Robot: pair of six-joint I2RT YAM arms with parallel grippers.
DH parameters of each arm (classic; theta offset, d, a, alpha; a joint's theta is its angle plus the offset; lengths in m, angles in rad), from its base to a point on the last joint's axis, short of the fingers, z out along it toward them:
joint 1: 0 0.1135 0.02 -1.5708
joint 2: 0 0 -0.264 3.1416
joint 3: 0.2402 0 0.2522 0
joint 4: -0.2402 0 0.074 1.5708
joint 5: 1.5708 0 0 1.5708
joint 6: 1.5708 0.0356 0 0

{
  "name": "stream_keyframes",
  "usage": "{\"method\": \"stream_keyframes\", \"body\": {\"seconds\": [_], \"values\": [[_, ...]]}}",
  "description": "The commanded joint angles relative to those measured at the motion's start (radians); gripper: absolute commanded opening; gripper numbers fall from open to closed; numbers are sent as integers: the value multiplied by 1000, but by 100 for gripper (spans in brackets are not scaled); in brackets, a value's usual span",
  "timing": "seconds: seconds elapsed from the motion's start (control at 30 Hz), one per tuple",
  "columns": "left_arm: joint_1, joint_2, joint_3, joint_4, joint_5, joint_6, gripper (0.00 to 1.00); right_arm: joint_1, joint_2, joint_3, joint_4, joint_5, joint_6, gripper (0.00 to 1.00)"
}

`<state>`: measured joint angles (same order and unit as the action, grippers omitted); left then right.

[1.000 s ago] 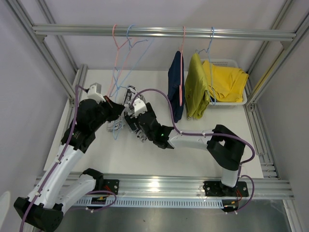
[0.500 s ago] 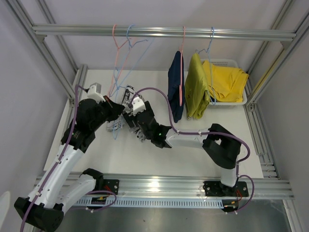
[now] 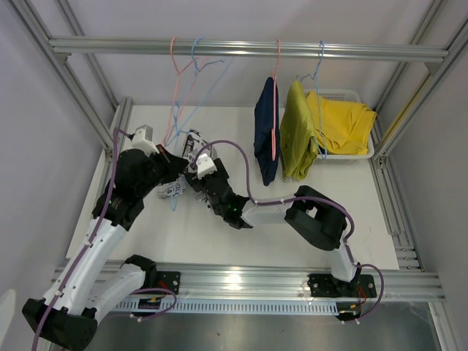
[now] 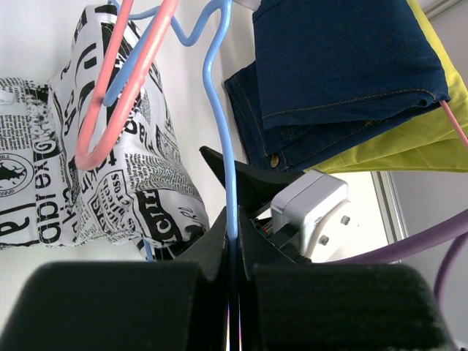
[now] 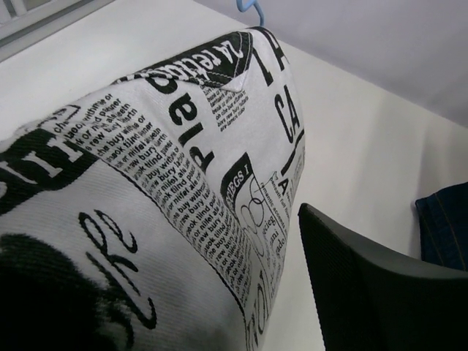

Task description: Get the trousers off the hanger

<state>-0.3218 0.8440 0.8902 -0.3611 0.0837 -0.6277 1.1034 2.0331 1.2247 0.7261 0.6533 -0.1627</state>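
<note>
Left gripper clenched on thin blue wire hanger, left of centre. Black-and-white newsprint cloth trousers, a soft woven folded bundle, bunch at the hanger's lower part; long axis appears near-to-far. Right gripper is the nearer free one, pressed against the cloth's right side; cannot tell whether its jaws bite. Dark navy denim trousers hang well to the right.

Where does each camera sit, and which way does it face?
Top external: above and behind, looking down; left arm, right arm, rail, newsprint trousers show.
Left wrist: looks along left gripper, shut on blue hanger, toward navy trousers.
Right wrist: close against newsprint trousers; one gripper finger shows.
Shared: all three see the newsprint trousers.
</note>
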Motion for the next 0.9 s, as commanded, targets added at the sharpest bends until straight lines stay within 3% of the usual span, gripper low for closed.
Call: {"method": "stream_keyframes", "body": {"seconds": [0.0,0.13,0.17,0.23,0.43,0.63,0.87], "values": [[12,-11,35,85,33,-1,1,-4,24,-2,160,68,-31,73],[16,-10,35,86,41,-3,1,-13,35,9,171,60,-32,58],[18,-10,35,86,47,-4,1,-14,38,12,173,60,-34,48],[21,-6,36,90,48,-6,1,-19,39,13,176,55,-35,41],[30,-2,33,94,63,-10,1,-28,27,15,168,26,2,35],[33,-2,33,93,64,-7,1,-39,-16,15,138,6,51,12],[33,1,33,96,71,-7,1,-43,-97,35,49,11,35,0]]}}
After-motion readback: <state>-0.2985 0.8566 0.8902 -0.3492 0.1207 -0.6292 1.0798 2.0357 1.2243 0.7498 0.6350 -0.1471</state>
